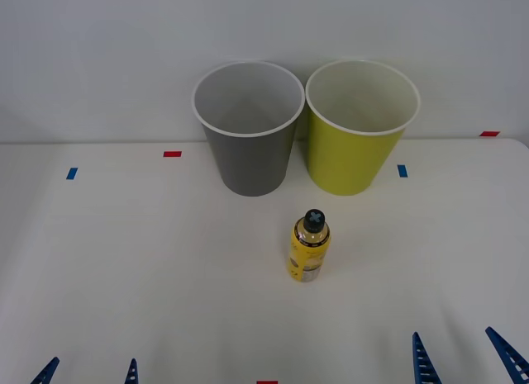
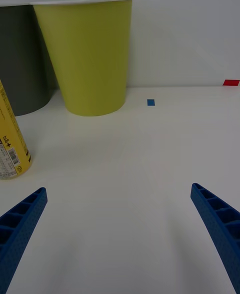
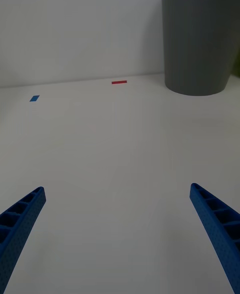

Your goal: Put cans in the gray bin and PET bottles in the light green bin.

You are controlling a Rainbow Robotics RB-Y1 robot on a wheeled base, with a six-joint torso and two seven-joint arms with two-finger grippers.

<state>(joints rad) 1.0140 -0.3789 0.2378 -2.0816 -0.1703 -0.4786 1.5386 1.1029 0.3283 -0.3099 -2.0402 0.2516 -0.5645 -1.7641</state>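
The white surface ran back to a pale wall, with the gray bin and the light green bin side by side at its far edge. The bottle stood upright before them, its long axis vertical. My right tool waited wide open and empty, nearer the bottle, which lay ahead and to its left. My left tool idled, spread and empty.

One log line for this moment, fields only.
bottle: upright, table | gray bin, green bin: behind | left gripper, right gripper: open, parked
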